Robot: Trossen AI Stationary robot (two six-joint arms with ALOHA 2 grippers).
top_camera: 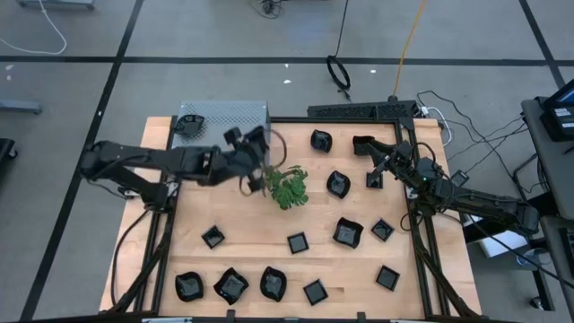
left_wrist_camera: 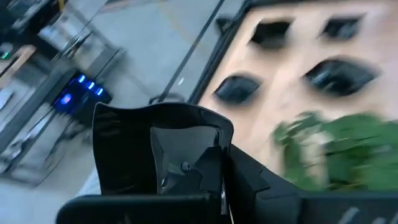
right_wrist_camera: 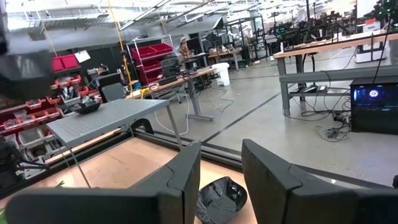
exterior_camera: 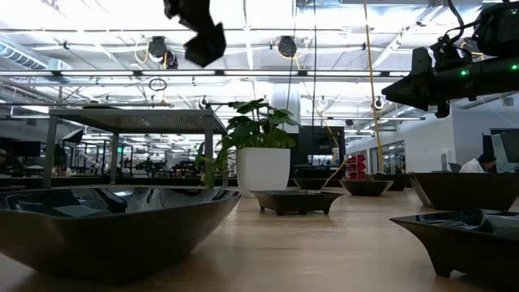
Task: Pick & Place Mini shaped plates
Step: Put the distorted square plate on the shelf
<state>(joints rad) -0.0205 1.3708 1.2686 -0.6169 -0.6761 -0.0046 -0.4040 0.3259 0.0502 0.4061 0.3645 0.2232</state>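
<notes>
Many small black plates (top_camera: 298,242) are lying scattered across the wooden table (top_camera: 251,235) — square ones and rounded ones, mostly apart from one another. One plate (left_wrist_camera: 163,140) is riding in the left gripper (top_camera: 254,160), which is clenched on its rim and hanging above the table between the grey stand (top_camera: 222,119) and the green sprig (top_camera: 288,187). The right gripper (top_camera: 381,163) is waiting near the table's far right corner, fingers (right_wrist_camera: 177,177) parted and holding nothing, with another plate (right_wrist_camera: 222,199) lying just beyond them.

Handling, as judged from the surface: each plate is looking glossy, thin-walled and rigid, so probably light, slippery and prone to chipping. A rim pinch — one finger inside the wall, one outside — is looking like the only workable hold, since the flared sides are offering no flat outer faces. Gentle lowering is advisable, because a hard set-down could crack the glaze.
</notes>
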